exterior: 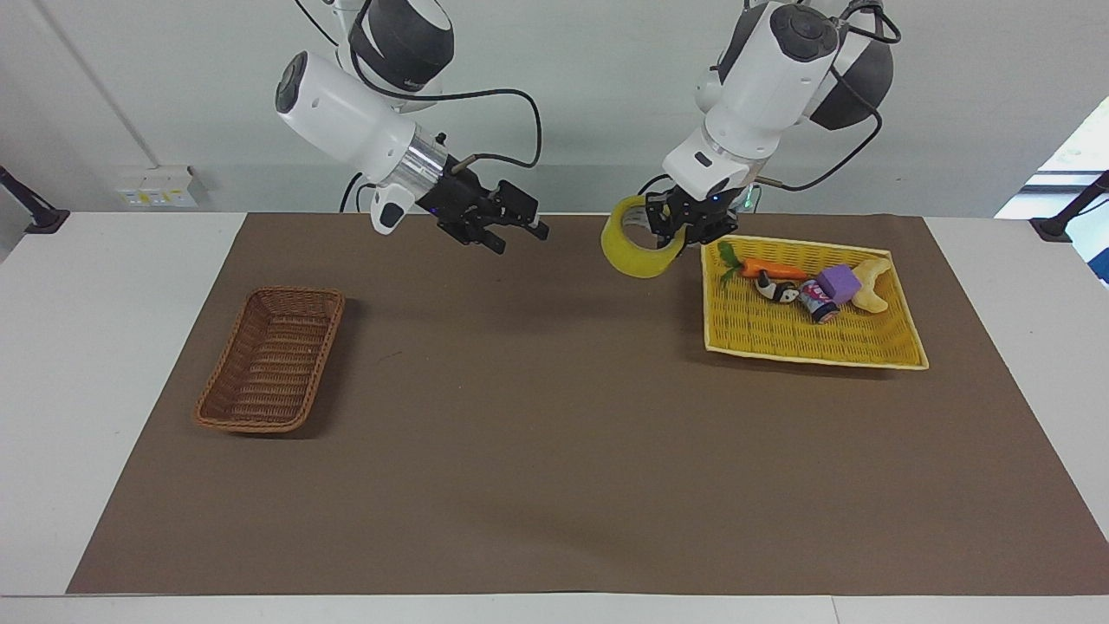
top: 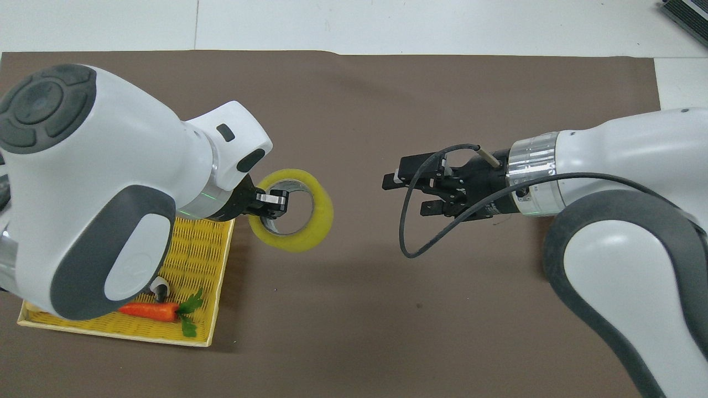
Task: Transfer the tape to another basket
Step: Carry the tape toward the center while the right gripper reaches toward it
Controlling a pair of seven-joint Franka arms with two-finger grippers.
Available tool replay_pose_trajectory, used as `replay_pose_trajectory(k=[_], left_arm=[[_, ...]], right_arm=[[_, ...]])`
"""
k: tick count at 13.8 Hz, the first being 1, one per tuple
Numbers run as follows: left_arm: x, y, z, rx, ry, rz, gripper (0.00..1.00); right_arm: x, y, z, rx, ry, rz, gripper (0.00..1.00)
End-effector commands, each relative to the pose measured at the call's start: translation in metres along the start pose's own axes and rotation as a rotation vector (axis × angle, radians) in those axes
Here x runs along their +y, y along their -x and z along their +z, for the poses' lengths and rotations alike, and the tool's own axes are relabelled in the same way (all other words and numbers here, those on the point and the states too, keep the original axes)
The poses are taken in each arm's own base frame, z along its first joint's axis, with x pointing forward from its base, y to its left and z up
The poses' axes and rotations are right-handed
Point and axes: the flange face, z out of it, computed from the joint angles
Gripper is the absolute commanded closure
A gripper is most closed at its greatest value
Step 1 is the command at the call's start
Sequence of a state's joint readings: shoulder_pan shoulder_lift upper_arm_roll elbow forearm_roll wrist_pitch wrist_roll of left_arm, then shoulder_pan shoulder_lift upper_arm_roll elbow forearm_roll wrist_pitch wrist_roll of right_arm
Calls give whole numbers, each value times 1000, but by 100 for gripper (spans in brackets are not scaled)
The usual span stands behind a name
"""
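Hidden or cut off, for your check:

- Brown wicker basket (exterior: 270,360): you see it whole from the facing camera only; overhead, the right arm (top: 625,221) covers it completely.
- Yellow tray (top: 207,249): overhead, the left arm (top: 105,188) hides most of it. You get only one corner strip, the carrot (top: 148,310) and a sliver of the panda figure (top: 159,287).
- Purple block (exterior: 839,282), small jar (exterior: 814,303): facing camera only.
- Jar label: too small to read.
- Both arms: cut off by the frame edges overhead.
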State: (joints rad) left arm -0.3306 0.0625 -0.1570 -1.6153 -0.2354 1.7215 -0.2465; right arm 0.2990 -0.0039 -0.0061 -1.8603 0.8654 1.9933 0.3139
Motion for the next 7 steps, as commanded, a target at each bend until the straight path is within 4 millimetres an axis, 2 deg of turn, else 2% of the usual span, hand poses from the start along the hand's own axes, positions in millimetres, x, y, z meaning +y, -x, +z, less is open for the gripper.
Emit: replay_pose_trajectory(k=[1,3,7], left_arm=[[9,8,-3,14,95,101,100],[15,8,-4,30,128,105,100],[44,18,4,25,131,145,100]], right_arm=[[11,2,12,-13,-118,-35,0],[14,0,13,-14,-155,-30,0],[7,6,14,-45,-217,-5,0]])
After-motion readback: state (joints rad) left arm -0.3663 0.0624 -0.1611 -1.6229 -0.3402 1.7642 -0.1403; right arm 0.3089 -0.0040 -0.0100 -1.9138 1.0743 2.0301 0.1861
